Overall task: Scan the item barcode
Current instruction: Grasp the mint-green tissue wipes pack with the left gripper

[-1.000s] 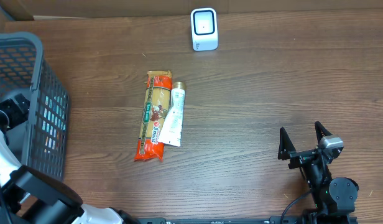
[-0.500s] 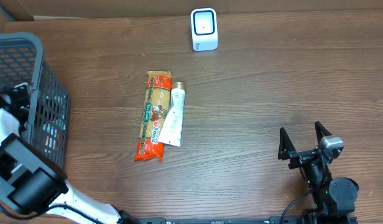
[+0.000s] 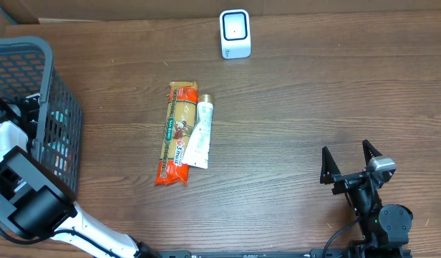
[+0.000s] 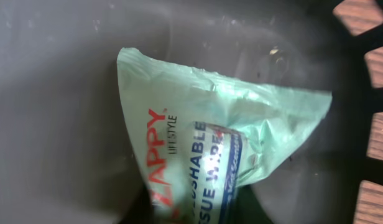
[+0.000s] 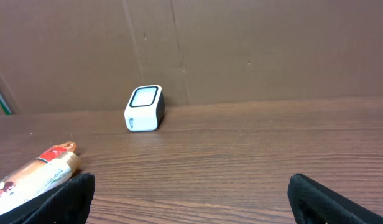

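A pale green wipes packet [image 4: 204, 124] with red and blue print lies in the dark basket [image 4: 55, 93], filling the left wrist view. Its lower end runs down between the dark jaws of my left gripper [image 4: 191, 214], which is shut on it. From overhead the left arm [image 3: 16, 118] reaches into the grey mesh basket [image 3: 34, 50] at the far left, and the gripper itself is hidden there. The white scanner [image 3: 235, 34] stands at the back of the table, also visible as the scanner [image 5: 144, 108]. My right gripper [image 3: 346, 154] rests open and holds nothing at the front right.
An orange food packet [image 3: 175, 133] and a white tube [image 3: 200, 134] lie side by side mid-table. The packet's end [image 5: 36, 177] shows at the left of the right wrist view. Cardboard walls stand behind the table.
The left arm has moved further into the basket and its gripper has shut on the green packet. The right arm has not moved.
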Motion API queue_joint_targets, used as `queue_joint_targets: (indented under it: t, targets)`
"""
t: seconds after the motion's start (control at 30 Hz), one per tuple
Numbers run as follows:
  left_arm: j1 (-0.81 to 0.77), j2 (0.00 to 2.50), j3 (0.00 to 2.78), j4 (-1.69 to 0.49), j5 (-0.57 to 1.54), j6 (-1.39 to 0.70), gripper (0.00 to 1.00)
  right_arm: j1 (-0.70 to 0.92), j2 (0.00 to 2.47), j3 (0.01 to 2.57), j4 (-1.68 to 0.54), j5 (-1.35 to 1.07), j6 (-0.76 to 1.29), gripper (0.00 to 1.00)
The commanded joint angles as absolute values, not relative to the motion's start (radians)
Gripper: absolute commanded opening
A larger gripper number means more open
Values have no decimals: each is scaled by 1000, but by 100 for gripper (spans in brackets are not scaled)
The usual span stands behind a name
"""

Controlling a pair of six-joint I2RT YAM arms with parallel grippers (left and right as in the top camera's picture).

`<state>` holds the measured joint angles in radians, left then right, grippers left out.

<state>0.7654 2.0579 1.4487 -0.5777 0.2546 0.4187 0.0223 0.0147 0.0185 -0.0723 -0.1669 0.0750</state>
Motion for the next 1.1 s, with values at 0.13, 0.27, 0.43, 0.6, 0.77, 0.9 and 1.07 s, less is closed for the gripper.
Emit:
queue_joint_targets:
  t: [0.13,0.27,0.43,0.6,0.77,0.9,1.07]
  targets:
    - [759,2099,1540,-720,200,404,4,31,3,8,-68,-157,77,100]
    - [759,2075,1691,-872,203,393,4,31,3,8,-68,-157,77,100]
    - [759,1993,1909,-1018,244,242,4,31,3,8,-68,-157,77,100]
    - [759,1832,2059,-1079,362,148,4,31,3,8,-68,-157,77,100]
    - [759,1642,2098,-1073,501,56,4,31,3,8,-68,-157,77,100]
    - [735,1510,2097,-1104,712,-8,4,31,3,8,-68,-157,77,100]
    - [566,1436,2097,-1241,694,-7,4,31,3,8,-68,-157,77,100]
